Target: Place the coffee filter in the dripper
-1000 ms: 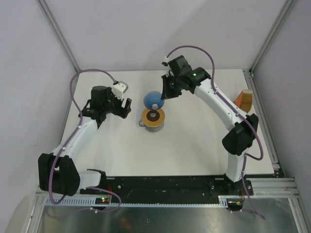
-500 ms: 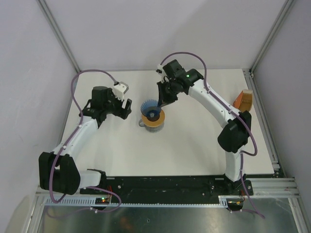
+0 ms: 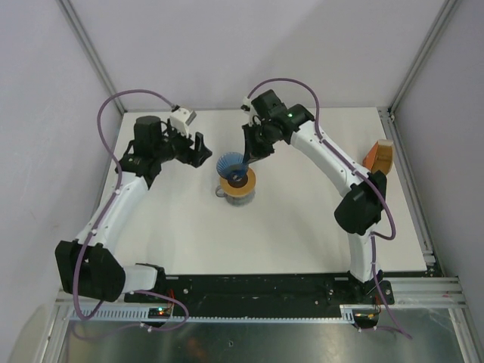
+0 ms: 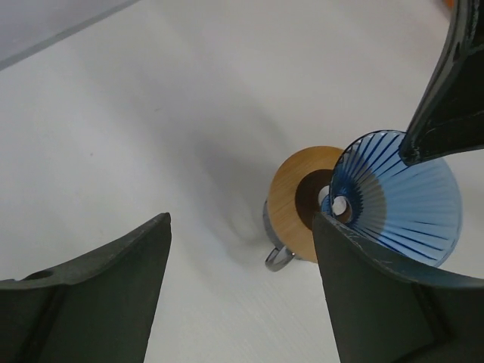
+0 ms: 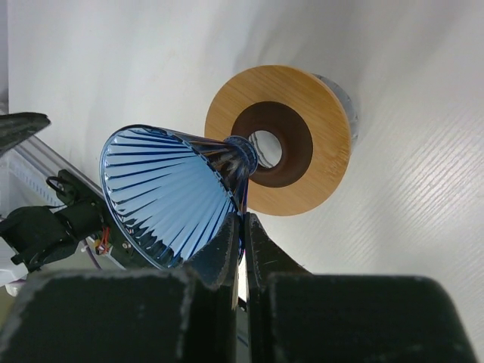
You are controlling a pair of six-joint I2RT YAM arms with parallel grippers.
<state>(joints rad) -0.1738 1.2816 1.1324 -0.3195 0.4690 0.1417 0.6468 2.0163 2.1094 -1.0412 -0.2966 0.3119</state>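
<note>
Over the last second the right arm carried the dripper [image 3: 229, 163] a little leftward and nearer the arm bases, so that it came to hang over the far-left edge of the amber disc [image 3: 240, 189] instead of beyond it. The left arm rose a little higher above the table [image 3: 302, 227], and hardly moved sideways. The coffee filter [image 3: 380, 156] had not shifted: it lay at the right edge of the table, well apart from the dripper and from both pincers.

The right pincer [image 5: 242, 227] was closed tight on the dripper's thin wall at the rim, one finger inside the cone and one outside. The blue ribbed cone hung tilted on its side, its wide mouth turned toward the left arm and its narrow stem pointing at the dark centre hole of the disc. Whether the stem touched the disc could not be told. The disc sat as a lid on the glass jug [image 4: 276, 257], whose handle showed beside it.

The left pincer [image 3: 203, 148] stood wide open and held nothing. It hovered just left of the dripper, its two dark fingers [image 4: 91, 302] spread apart, with bare table between them.
</note>
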